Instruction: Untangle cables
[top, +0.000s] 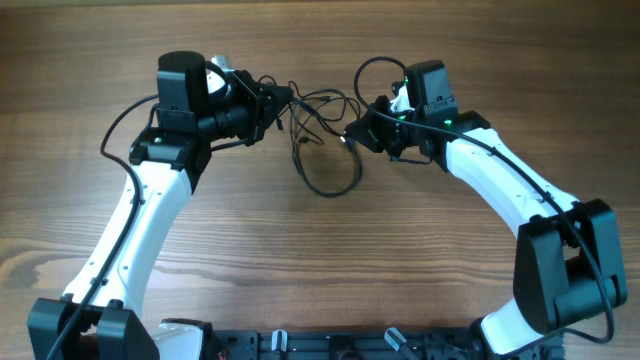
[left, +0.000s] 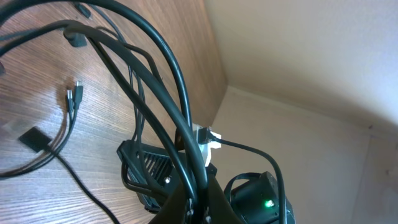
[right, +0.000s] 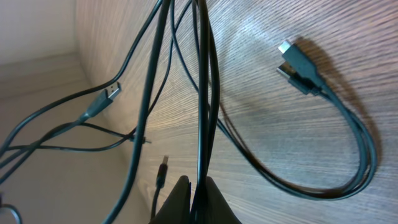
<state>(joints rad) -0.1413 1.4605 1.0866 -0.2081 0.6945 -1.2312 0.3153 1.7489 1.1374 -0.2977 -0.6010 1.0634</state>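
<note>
Lab: wooden table (top: 320, 265), robot arms (top: 150, 222)

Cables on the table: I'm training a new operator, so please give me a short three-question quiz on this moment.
1. True or false: the left gripper and the right gripper are each shut on cables.
2. The cable loop in the right wrist view: A) lies on the table, B) hangs off its edge, C) sits in a box?
3. Fill in: the cables are coloured ___.
Key: 1 true; 2 A; 3 black.
</note>
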